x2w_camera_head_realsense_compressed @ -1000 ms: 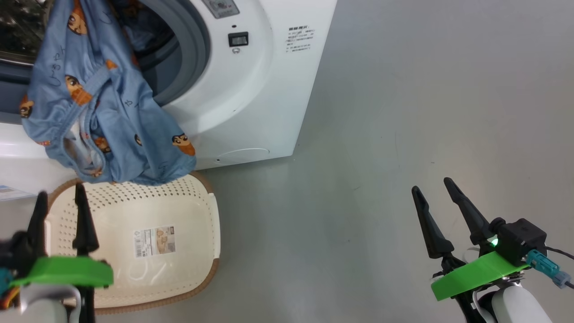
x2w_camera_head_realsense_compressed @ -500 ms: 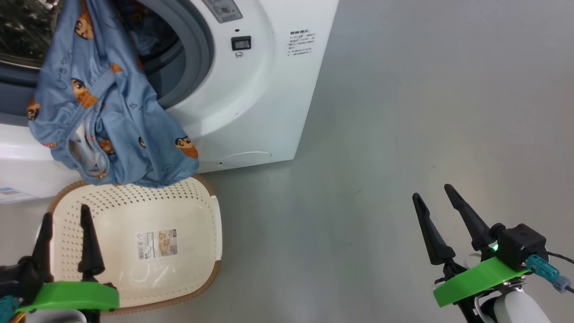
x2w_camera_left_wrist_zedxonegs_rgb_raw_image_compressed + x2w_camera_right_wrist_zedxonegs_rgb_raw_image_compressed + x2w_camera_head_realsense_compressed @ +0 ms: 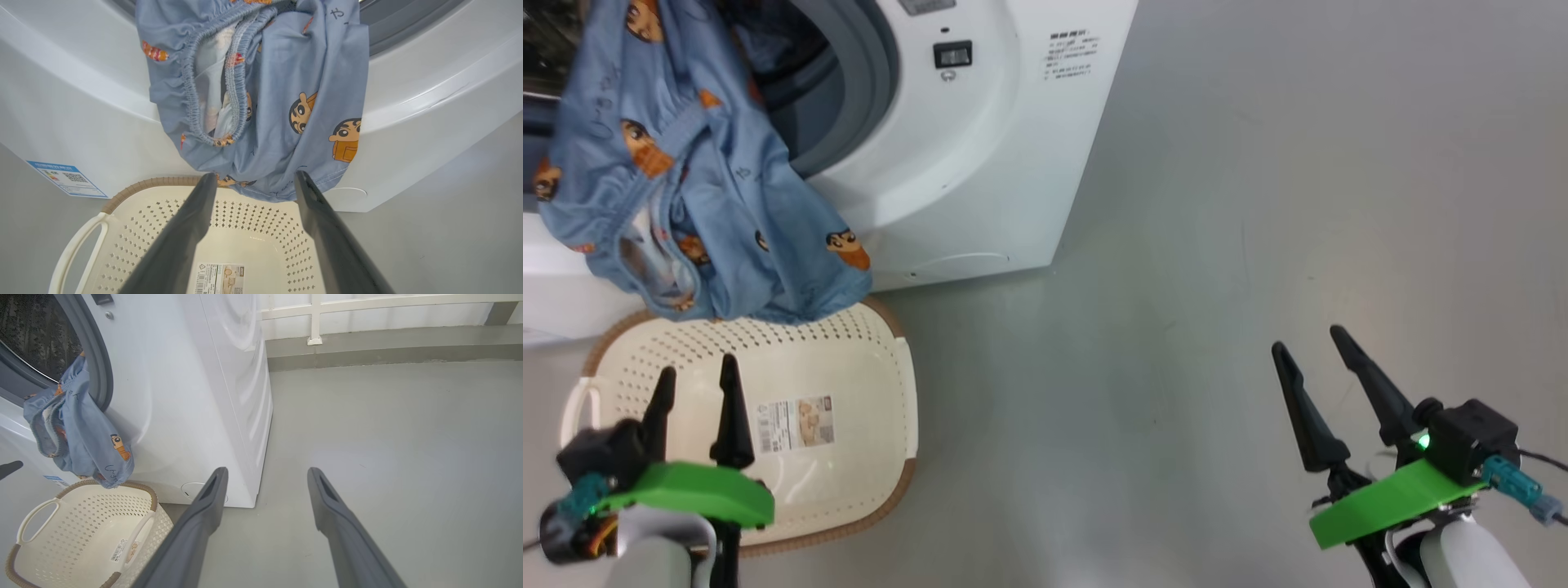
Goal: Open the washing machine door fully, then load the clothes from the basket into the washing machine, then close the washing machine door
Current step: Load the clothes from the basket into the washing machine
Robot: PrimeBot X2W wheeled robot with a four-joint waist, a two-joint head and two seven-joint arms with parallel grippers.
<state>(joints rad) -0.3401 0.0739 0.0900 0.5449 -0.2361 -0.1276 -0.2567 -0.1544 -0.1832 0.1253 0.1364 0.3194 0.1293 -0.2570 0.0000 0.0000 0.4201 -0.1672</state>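
Clothes (image 3: 686, 188) in the head view hang out of the washing machine (image 3: 980, 163) mouth, draped over its grey gasket (image 3: 866, 82). Their lower end is over the far rim of the basket (image 3: 866, 408), which stands on the floor (image 3: 1217, 204) at the machine's foot. The left gripper (image 3: 698, 365) hovers above the basket's near left part, fingers apart, empty. The right gripper (image 3: 1307, 338) hangs over the floor, well apart from the machine, fingers spread, empty.

Left wrist view: the spread fingers point at the blue cloth's hem, short of it. A paper label (image 3: 220, 279) lies on the basket's bottom, and a blue sticker (image 3: 67, 178) is on the machine's front.

Right wrist view: the parted fingers frame the machine's lower front corner.
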